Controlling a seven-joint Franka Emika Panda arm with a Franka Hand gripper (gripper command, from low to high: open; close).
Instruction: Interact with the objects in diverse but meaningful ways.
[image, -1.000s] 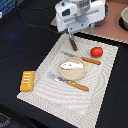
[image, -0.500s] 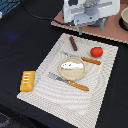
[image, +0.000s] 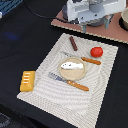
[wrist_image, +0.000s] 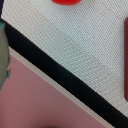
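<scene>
A pale woven placemat (image: 100, 95) holds the toy set. On a tan round plate (image: 75, 76) lies a white fish piece (image: 70, 64). Behind the plate are a reddish-brown sausage stick (image: 73, 43) and a red tomato (image: 97, 51). An orange-handled knife (image: 91, 61) lies behind the plate and an orange-handled fork (image: 72, 83) in front of it. The yellow-orange bread block (image: 27, 80) is at the exterior view's left. My gripper (image: 95, 25) hangs high beyond the mat's far edge, its fingers apart and holding nothing. The wrist view shows the tomato (wrist_image: 67, 2) and sausage (wrist_image: 125, 60) at the picture's edges.
A pinkish-brown board (image: 117, 35) lies under the gripper on the black table (image: 30, 40), and it also shows in the wrist view (wrist_image: 30, 100). A small bowl (image: 124, 19) stands at the far right. Something blue (image: 7, 10) is at the far left corner.
The gripper has risen from just above the sausage stick and drawn back toward the far right, over the board. The objects on the mat have not moved.
</scene>
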